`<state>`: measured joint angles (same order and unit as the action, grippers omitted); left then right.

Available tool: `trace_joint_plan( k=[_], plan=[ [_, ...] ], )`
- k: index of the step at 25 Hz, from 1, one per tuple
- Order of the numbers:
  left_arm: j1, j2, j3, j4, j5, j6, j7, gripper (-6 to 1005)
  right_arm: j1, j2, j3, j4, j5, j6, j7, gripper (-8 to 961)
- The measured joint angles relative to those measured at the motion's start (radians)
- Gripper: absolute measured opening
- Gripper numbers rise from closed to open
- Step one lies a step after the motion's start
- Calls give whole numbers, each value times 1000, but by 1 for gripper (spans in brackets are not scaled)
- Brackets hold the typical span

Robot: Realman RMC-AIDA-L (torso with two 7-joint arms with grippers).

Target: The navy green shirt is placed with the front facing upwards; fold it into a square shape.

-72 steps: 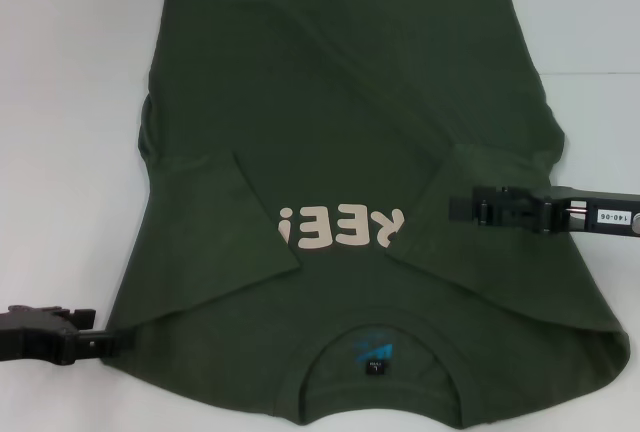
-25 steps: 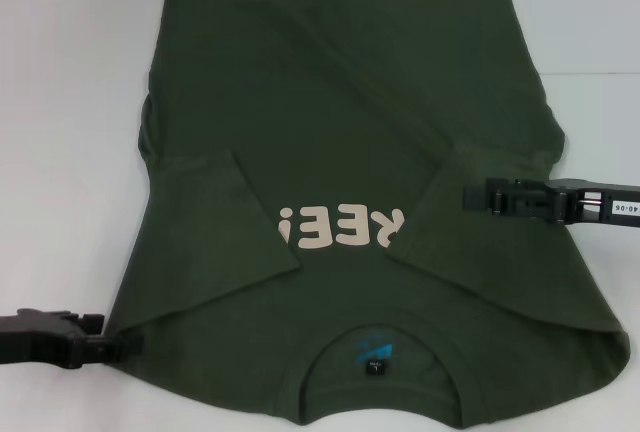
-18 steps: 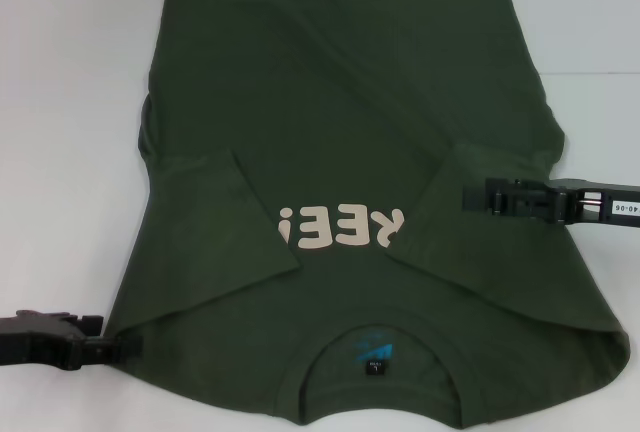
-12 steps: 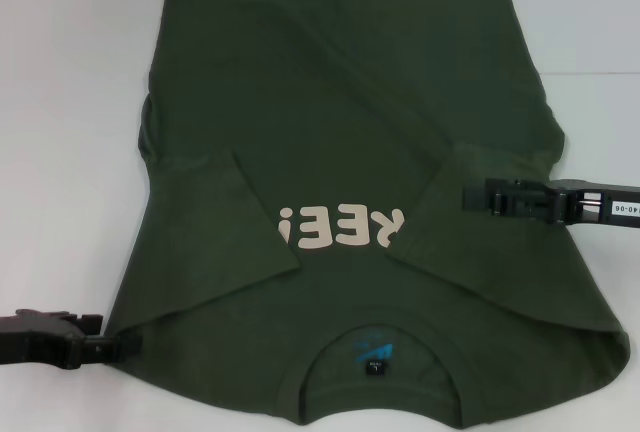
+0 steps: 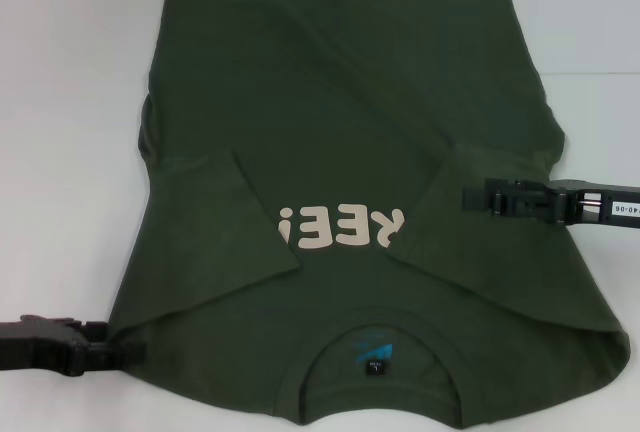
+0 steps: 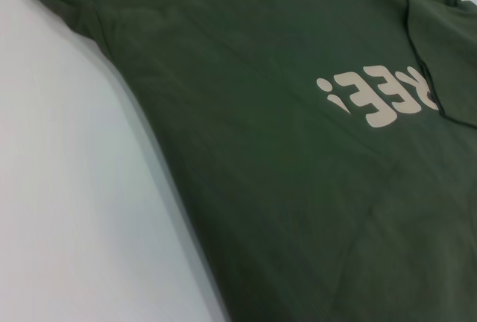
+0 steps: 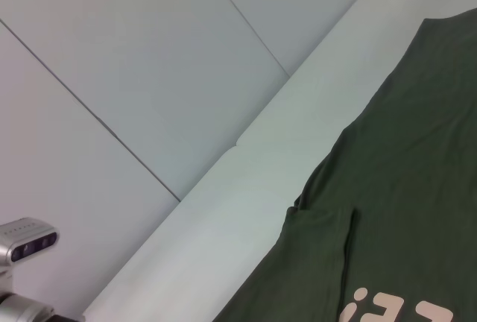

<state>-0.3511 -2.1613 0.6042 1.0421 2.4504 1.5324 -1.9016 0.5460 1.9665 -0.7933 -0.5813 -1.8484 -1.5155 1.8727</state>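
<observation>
From the head camera, the dark olive-green cotton T-shirt point(image 5: 350, 202) lies flat on the white bench point(image 5: 60, 102), both sleeves folded inward over the pale lettering point(image 5: 340, 229). The left pincer point(image 5: 125, 354) touches its near left edge, the right pincer point(image 5: 470, 197) hovers over the right sleeve; the left is open, but whether the right is apart or together, I cannot tell. The left wrist camera shows green cloth with lettering. The right wrist camera shows shirt, bench and grey wall point(image 7: 112, 61).

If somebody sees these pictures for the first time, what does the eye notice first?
First the olive green shirt, spread across the white table, both sleeves folded inward and its pale lettering upside down. Then the two black hands: the left hand at the shirt's near left edge, the right hand over the folded right sleeve.
</observation>
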Motion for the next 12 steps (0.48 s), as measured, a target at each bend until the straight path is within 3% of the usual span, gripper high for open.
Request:
trace_joint_plan(
  k=[12],
  plan=[
    [-14, 0, 40, -8, -5, 22, 1, 768, -1, 0, 0, 0, 0, 0, 0, 866]
  ],
)
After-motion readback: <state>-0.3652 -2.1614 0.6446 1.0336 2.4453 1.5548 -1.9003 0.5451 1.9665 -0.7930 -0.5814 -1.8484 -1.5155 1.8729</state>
